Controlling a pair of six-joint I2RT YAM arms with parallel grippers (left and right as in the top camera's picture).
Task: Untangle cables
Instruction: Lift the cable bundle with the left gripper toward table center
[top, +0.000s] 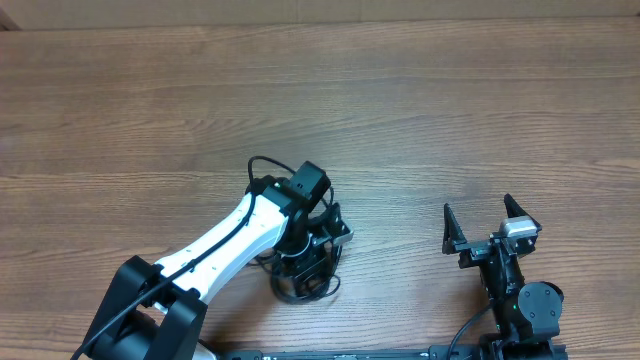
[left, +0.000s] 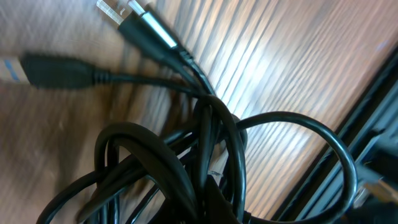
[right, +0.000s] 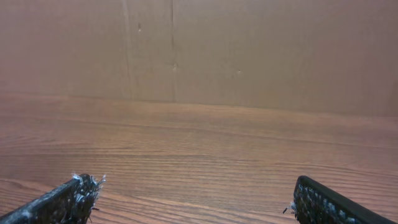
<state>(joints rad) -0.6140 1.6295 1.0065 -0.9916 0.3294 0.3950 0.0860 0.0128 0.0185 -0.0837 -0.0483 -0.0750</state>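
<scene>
The cables (top: 318, 288) lie in a black tangled heap on the wooden table near its front edge. My left gripper (top: 305, 252) points down into the heap and is shut on the cables. In the left wrist view the looped cables (left: 205, 143) fill the lower middle and hide the fingers. Two plug ends stick out at the top left, one with a clear tip (left: 146, 26) and one dark plug (left: 59, 71). My right gripper (top: 478, 208) stands open at the right, well away from the heap, with nothing between its fingers (right: 79, 193).
The wooden table (top: 400, 110) stretches to the back and to both sides. A brown cardboard wall (right: 199, 50) stands at its far edge. A black rail (left: 373, 130) runs beside the heap at the table's front edge.
</scene>
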